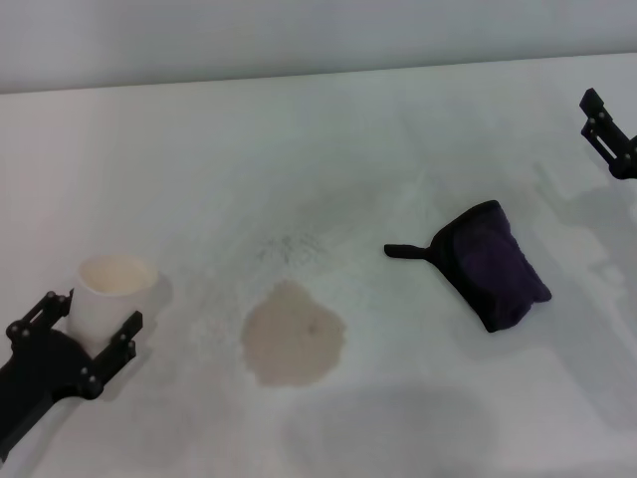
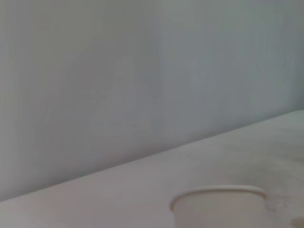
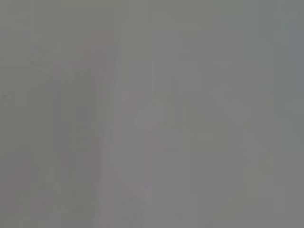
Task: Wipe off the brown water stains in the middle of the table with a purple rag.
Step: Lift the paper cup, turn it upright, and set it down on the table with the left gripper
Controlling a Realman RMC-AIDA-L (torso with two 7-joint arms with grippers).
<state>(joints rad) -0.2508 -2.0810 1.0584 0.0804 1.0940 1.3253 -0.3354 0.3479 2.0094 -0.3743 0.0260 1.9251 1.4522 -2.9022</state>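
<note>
The brown water stain (image 1: 293,335) is a roundish beige puddle on the white table (image 1: 328,149), near the front middle. The purple rag (image 1: 495,265) lies bunched to its right, with its black tail-like loop (image 1: 408,251) pointing toward the stain. My right gripper (image 1: 608,133) hangs open and empty at the far right edge, beyond and to the right of the rag. My left gripper (image 1: 90,324) is at the front left, closed on a white paper cup (image 1: 111,297). The right wrist view shows only a blank grey surface.
The paper cup stands upright left of the stain; its rim also shows in the left wrist view (image 2: 218,193). A faint grey speckled smudge (image 1: 289,246) lies behind the stain. A pale wall (image 1: 299,35) runs behind the table's far edge.
</note>
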